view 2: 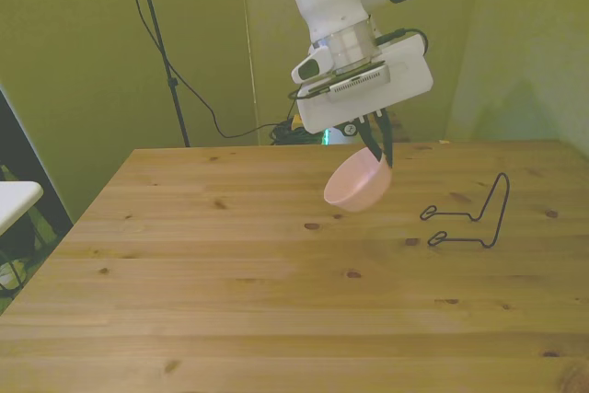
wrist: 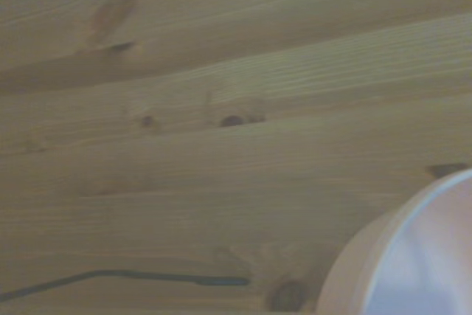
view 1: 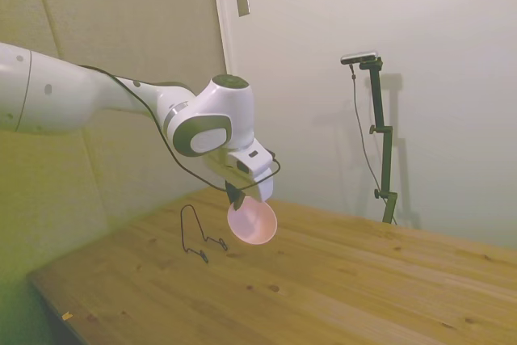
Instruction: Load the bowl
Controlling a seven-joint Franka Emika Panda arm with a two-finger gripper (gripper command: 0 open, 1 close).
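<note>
The pale pink bowl (view 1: pixel 252 223) (view 2: pixel 357 182) hangs tilted in the air above the wooden table, held by its rim. My gripper (view 1: pixel 240 196) (view 2: pixel 375 146) is shut on that rim, its dark fingers pinching the bowl's upper edge. In the wrist view part of the bowl (wrist: pixel 413 256) fills one corner, blurred, over the table planks. A thin black wire rack (view 1: pixel 196 234) (view 2: pixel 471 215) stands on the table close beside the bowl, toward the front view's right, with nothing on it. A thin piece of its wire (wrist: pixel 125 278) shows in the wrist view.
The wooden table (view 2: pixel 230 301) (view 1: pixel 339 296) spreads below with dark knots. A white object's edge (view 2: pixel 14 198) pokes in off the table at the front view's left. Walls stand close behind.
</note>
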